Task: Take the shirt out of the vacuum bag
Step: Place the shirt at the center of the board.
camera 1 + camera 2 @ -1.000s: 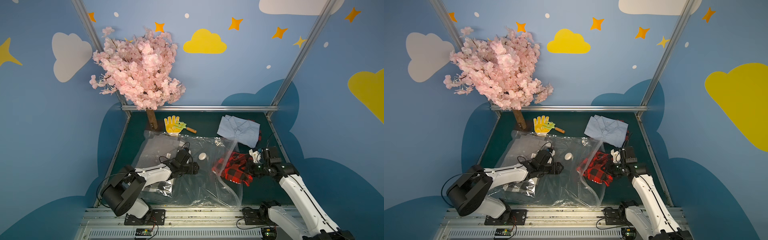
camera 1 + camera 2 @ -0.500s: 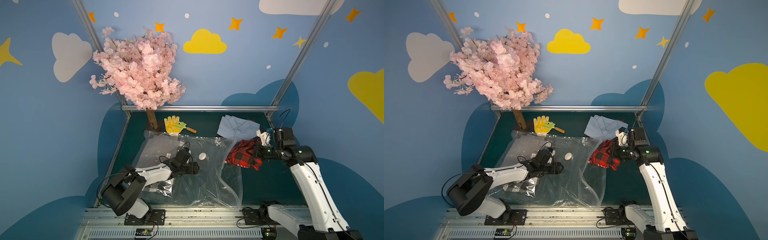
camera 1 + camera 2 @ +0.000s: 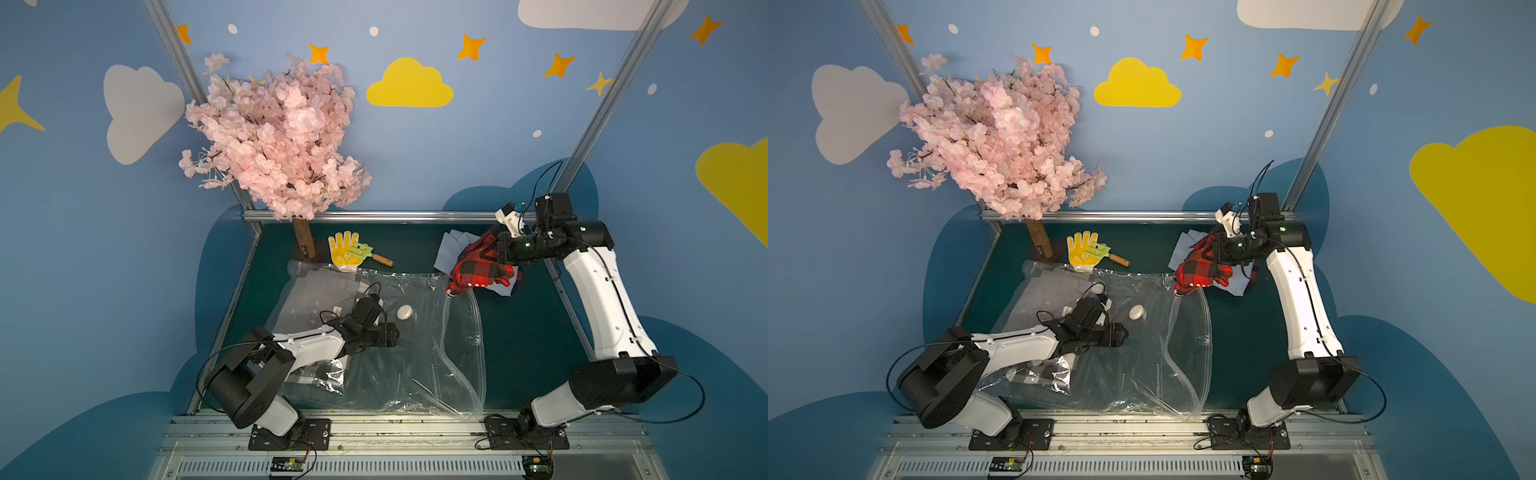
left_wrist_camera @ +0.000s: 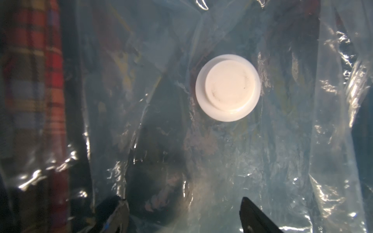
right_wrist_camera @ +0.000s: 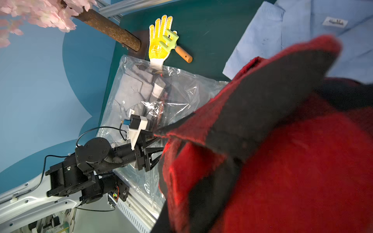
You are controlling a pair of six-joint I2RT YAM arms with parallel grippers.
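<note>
Centrally, vacuum bag (image 3: pixel 415 357) on green tabletop (image 3: pixel 415 249); blue walls (image 3: pixel 498 158).

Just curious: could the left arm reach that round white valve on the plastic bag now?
Probably yes: the left gripper is open right beside the valve, which lies uncovered on the vacuum bag.

Top views bright, even; left wrist dim, blurred; glare on vacuum bag (image 4: pixel 331 90).

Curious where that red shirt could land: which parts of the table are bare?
Bare table lies between the vacuum bag and the right arm, and at the back between the yellow glove and blue shirt. The bag crowds the middle; the red plaid shirt hangs over the blue one.
</note>
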